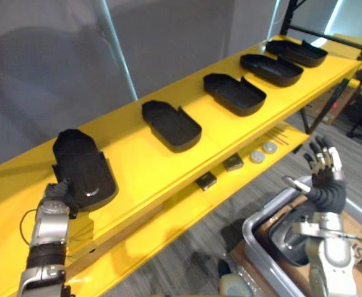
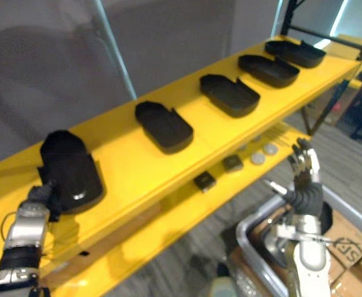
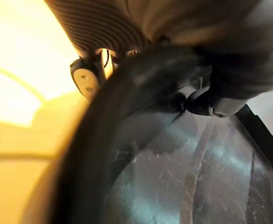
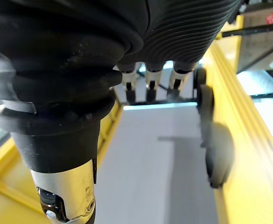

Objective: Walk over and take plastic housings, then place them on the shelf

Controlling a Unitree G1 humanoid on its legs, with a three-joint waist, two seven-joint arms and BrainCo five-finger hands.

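L hand grips housing on shelf

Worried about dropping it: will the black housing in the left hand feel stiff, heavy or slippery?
Probably stiff: the housing holds its moulded shape with the left hand gripping one edge. Likely light, being a thin hollow shell. Its glossy sheen suggests it could slip.

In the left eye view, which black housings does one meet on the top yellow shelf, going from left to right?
first housing, pinched by the left hand → second housing → third housing → fourth housing → fifth housing
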